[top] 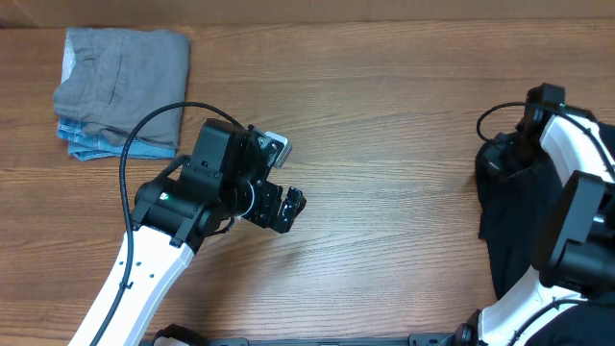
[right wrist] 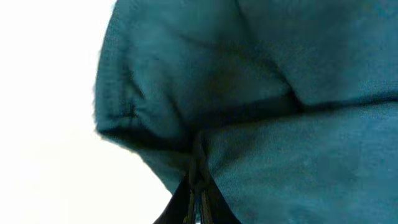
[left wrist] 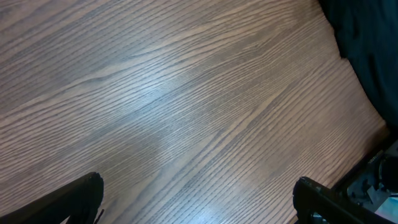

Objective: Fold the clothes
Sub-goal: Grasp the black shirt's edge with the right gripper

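Observation:
The black shirt [top: 504,221] lies crumpled at the table's right edge, under my right arm. Seen close in the right wrist view, its fabric [right wrist: 280,124] fills most of the frame and looks dark teal. My right gripper [right wrist: 198,186] is shut on a pinched fold of it. In the overhead view that gripper is lost against the dark cloth. My left gripper [top: 288,207] hovers over bare wood left of centre, well apart from the shirt. It is open [left wrist: 199,193], with nothing between its fingers. The shirt's edge [left wrist: 367,37] shows at the top right of the left wrist view.
A folded stack sits at the back left corner, a grey garment [top: 120,82] on top of a light blue one [top: 96,144]. The wooden table [top: 384,115] spans the view. A black cable [top: 144,125] loops off the left arm.

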Controlling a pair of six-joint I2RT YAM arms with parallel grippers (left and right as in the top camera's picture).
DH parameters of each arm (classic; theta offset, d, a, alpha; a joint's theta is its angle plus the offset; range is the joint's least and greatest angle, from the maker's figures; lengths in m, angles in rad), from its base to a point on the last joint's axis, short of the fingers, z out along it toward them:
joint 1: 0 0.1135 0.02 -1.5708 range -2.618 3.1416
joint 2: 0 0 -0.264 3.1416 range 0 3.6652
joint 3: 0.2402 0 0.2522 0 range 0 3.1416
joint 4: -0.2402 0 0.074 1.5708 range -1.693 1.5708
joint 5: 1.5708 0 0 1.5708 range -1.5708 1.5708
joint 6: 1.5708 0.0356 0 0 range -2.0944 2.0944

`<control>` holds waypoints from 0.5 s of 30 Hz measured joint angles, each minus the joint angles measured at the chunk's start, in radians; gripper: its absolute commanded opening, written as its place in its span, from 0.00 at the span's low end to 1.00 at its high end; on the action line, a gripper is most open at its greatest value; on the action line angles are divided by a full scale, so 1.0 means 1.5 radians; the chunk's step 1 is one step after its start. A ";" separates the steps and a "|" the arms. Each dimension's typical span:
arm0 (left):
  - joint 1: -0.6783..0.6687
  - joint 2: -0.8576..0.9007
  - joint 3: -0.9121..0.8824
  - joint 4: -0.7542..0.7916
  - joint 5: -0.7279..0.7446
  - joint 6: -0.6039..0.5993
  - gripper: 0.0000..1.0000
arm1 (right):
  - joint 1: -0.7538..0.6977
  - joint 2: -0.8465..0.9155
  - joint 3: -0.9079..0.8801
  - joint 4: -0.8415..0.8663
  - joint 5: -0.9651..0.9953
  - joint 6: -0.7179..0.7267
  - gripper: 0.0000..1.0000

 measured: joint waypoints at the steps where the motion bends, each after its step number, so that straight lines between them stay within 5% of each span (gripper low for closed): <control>1: 0.000 0.000 0.000 0.000 0.000 0.000 1.00 | 0.000 -0.011 0.015 -0.017 -0.002 -0.001 0.04; 15: 0.000 0.000 0.000 0.001 -0.028 0.000 1.00 | 0.073 -0.248 0.189 -0.101 -0.052 -0.005 0.04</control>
